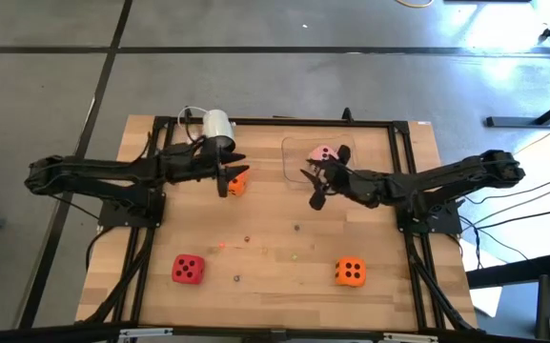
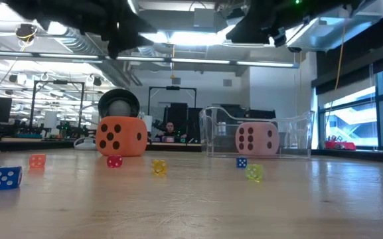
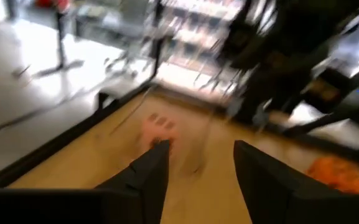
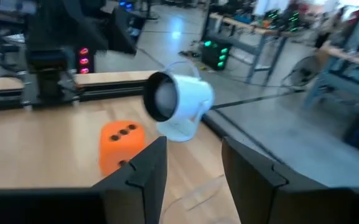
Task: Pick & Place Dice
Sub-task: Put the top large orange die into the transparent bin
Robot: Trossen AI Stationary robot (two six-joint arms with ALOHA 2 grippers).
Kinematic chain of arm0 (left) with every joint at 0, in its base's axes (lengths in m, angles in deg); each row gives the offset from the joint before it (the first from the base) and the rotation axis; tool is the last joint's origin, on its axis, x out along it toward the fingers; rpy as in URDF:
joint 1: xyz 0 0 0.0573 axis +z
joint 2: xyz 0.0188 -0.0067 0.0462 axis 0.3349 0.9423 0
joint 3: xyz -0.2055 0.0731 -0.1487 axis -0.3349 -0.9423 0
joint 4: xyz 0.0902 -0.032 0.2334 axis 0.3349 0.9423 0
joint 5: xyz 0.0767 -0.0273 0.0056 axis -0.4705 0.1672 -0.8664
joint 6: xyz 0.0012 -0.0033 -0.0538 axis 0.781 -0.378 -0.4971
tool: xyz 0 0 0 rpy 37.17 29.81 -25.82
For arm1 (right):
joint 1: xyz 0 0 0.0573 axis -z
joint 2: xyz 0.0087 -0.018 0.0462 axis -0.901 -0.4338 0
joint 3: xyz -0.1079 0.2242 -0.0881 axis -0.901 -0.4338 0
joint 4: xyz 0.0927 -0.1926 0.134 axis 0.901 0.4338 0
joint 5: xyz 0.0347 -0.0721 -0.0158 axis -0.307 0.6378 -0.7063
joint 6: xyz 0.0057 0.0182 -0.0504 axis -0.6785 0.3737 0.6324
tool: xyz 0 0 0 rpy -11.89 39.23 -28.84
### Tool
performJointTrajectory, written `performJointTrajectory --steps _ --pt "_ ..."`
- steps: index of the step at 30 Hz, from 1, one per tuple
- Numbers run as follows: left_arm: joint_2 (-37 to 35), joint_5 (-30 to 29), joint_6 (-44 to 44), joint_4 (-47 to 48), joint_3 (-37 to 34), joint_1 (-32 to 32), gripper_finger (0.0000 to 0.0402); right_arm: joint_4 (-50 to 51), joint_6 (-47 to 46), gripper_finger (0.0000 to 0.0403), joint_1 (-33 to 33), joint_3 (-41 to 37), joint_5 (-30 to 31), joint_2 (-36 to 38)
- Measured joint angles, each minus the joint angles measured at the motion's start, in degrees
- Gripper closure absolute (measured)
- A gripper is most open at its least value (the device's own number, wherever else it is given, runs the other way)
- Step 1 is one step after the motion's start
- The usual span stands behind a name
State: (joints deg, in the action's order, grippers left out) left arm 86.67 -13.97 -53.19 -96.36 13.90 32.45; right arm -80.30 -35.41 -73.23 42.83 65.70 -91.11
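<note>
An orange die point(image 1: 239, 182) rests on the table just below and beside my left gripper point(image 1: 232, 177), which hovers open over it with nothing between its fingers point(image 3: 198, 146). A pale pink die point(image 1: 324, 153) sits inside a clear container point(image 1: 292, 162) at the far middle. My right gripper point(image 1: 315, 187) hangs open and empty next to the container's near side, pointing at the orange die point(image 4: 120, 146). A red die point(image 1: 189, 269) and a second orange die point(image 1: 350, 272) sit near the front edge. In the low view the orange die point(image 2: 120, 136) stands flat on the wood.
A white cylindrical lamp point(image 1: 217, 124) stands at the far edge behind the orange die. Several tiny coloured dice point(image 2: 158, 166) lie scattered over the middle of the table. A dark frame point(image 1: 275, 121) borders the tabletop. Bare wood lies between the two front dice.
</note>
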Motion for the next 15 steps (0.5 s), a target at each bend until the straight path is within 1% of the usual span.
performJointTrajectory --steps 3,6,8,10,12,15 --pt "0.0 -5.1 -1.9 14.8 7.2 0.0 0.0212 2.3 1.7 0.0250 -0.5 0.0 3.3 1.5" --pt "0.0 -7.2 -4.0 23.2 13.1 0.1 0.0211 6.2 2.3 0.0249 -0.6 0.0 6.3 3.1" --pt "0.0 -6.4 -5.5 27.7 16.7 0.7 0.0212 9.2 2.1 0.0249 -0.6 0.0 8.4 4.1" --pt "0.0 -4.1 -5.8 31.2 19.5 1.5 0.0215 12.1 1.6 0.0249 -0.6 0.0 10.8 4.8" --pt "0.0 -1.0 -2.3 33.3 21.2 1.8 0.0216 15.3 1.4 0.0249 -0.6 0.0 12.8 5.5" --pt "0.1 0.5 2.4 34.3 22.0 1.3 0.0215 19.4 0.9 0.0249 -0.6 0.0 15.4 6.1"
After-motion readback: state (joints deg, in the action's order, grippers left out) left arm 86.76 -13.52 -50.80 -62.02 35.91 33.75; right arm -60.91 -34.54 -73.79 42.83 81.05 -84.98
